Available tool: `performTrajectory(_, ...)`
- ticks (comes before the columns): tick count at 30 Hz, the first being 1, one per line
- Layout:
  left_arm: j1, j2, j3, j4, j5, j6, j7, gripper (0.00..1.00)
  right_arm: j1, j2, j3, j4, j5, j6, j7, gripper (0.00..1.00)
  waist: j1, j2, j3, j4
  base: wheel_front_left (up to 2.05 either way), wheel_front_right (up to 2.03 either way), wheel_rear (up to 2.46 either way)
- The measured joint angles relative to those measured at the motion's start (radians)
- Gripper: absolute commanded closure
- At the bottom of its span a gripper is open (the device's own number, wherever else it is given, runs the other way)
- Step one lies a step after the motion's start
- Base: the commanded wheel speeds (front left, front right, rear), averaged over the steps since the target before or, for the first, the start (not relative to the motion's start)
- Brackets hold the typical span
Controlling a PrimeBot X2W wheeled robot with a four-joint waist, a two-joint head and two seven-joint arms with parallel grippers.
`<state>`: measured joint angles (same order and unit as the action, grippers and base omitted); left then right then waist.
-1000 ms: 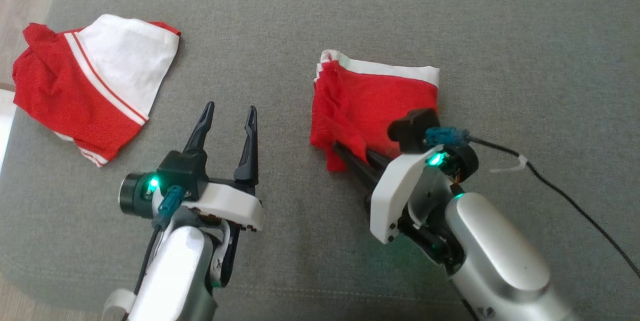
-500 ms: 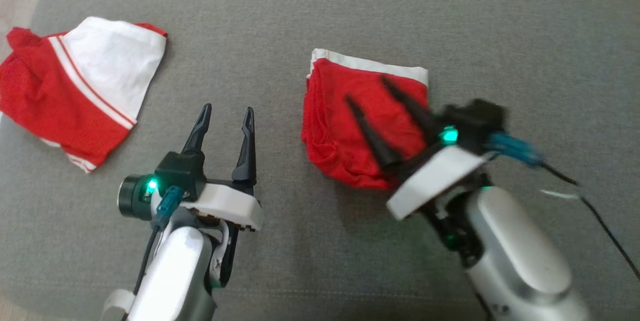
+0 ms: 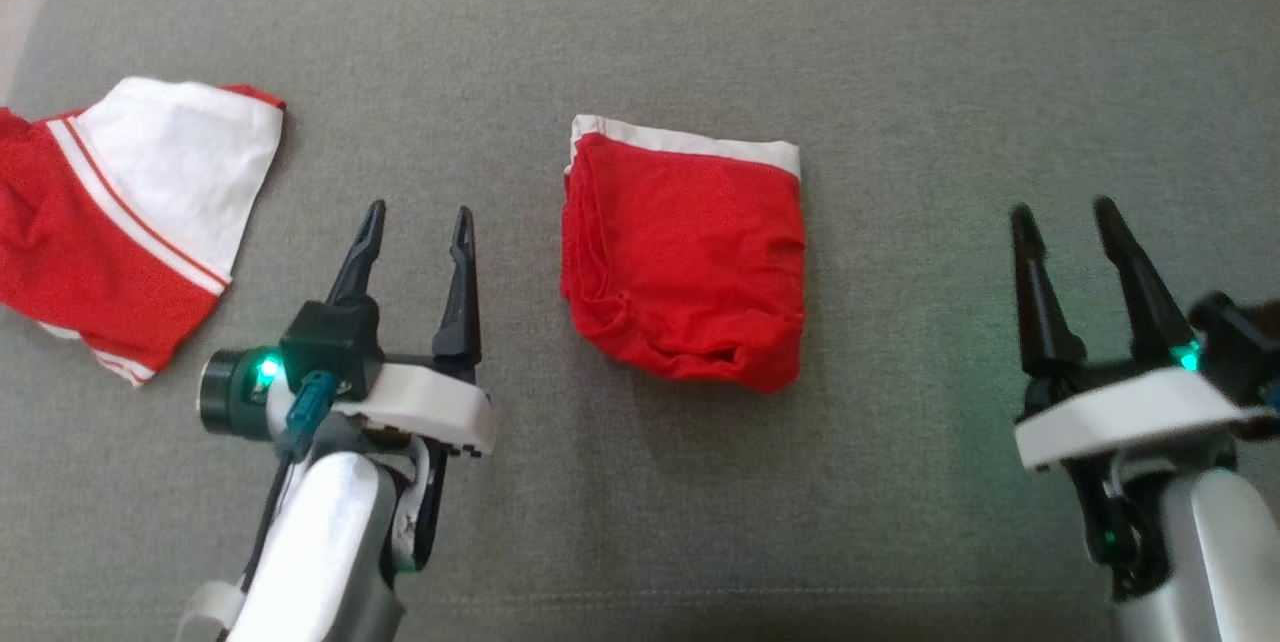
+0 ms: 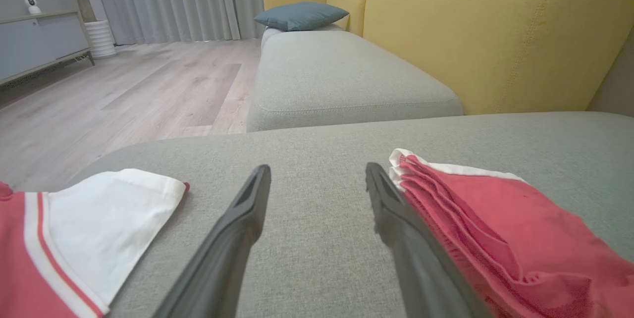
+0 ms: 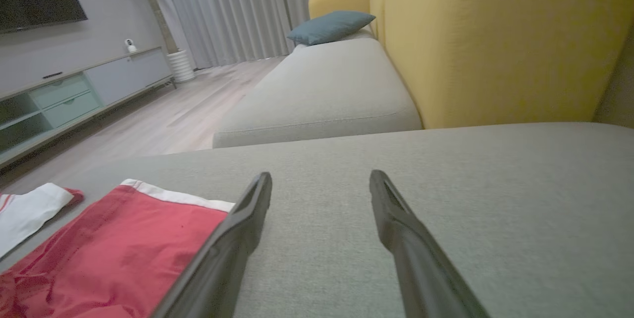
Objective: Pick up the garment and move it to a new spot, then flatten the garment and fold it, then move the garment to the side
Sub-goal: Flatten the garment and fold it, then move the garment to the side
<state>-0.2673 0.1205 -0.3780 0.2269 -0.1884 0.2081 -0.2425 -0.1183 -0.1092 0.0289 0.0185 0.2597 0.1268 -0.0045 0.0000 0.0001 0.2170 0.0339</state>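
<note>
garment (image 3: pixel 685 262): folded red near-square, white band
heading: band at far edge, runs left-right
my left pincer (image 3: pixel 419 212): spread, empty
my right pincer (image 3: pixel 1062 210): spread, empty

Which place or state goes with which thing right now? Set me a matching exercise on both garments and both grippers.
Things:
1. folded red garment
2. red and white garment
3. left gripper
4. right gripper

Place or state:
A. open and empty, to the right of both garments
B. lying between the two grippers
C. at the far left of the head view, white panel showing
D. open and empty, between the two garments

Pairs: 1-B, 2-C, 3-D, 4-A
</note>
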Motion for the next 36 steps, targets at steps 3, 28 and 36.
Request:
performTrajectory(3, 0.014, 0.011, 0.002, -0.014, 0.001, 0.004, 0.008, 0.0, 0.037, 0.005, -0.023, -0.019, -0.007, 0.0, 0.0, 0.0, 0.0, 0.0, -0.015, -0.009, 0.0, 0.0, 0.0)
performTrajectory(28, 0.251, 0.089, -0.001, -0.132, 0.001, 0.065, 0.093, 0.0, 0.235, 0.058, -0.023, -0.091, -0.041, 0.0, 0.084, 0.0, 0.0, 0.0, -0.22, -0.002, 0.0, 0.0, 0.0)
performTrajectory(36, 0.258, 0.096, -0.004, -0.144, 0.001, 0.069, 0.102, 0.0, 0.237, 0.062, -0.029, -0.103, -0.041, 0.0, 0.103, 0.0, 0.0, 0.0, -0.223, 0.004, 0.0, 0.0, 0.0)
